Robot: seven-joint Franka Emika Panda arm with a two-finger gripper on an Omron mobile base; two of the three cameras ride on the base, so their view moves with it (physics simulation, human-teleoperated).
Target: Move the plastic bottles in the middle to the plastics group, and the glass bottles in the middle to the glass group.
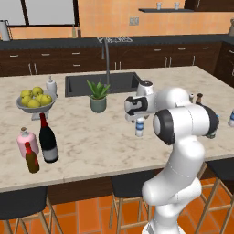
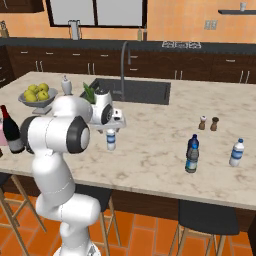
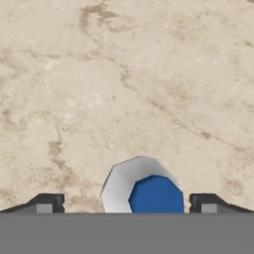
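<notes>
A small clear water bottle (image 2: 111,139) with a blue label stands upright in the middle of the marble counter (image 2: 165,150), directly under the gripper (image 3: 127,203). In the hand view its blue cap sits between the two dark fingertips (image 3: 49,202), which stand wide apart — released, touching nothing.

At the counter's left end the tall wine bottle (image 1: 47,138) stands just beside the pink bottle (image 1: 26,141) and the small brown bottle (image 1: 31,157). Towards the right end — well apart from the gripper — the dark blue bottle (image 2: 192,154) stands near another clear bottle (image 2: 236,153).
</notes>
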